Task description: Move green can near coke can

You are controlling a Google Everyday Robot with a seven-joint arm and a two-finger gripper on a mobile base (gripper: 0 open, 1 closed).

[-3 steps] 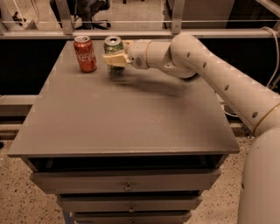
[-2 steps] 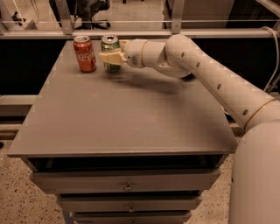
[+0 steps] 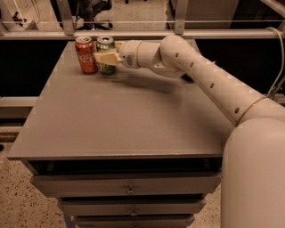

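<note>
The coke can (image 3: pixel 85 54), red with white script and a silver top, stands upright at the far left of the grey table (image 3: pixel 124 120). The green can (image 3: pixel 106 54) stands upright just to its right, nearly touching it. My gripper (image 3: pixel 105 58) reaches in from the right, and its pale fingers (image 3: pixel 107 58) are opening around the green can's middle. The can's base is at or just above the tabletop; I cannot tell which.
My white arm (image 3: pixel 200 71) crosses the table's far right part. A metal rail (image 3: pixel 178 33) runs behind the table's back edge. Drawers (image 3: pixel 129 187) sit below the front edge. Chair legs (image 3: pixel 91 13) stand on the floor beyond.
My gripper has carried the green can to the left, from a small gap away to right beside the coke can. The coke can has not moved.
</note>
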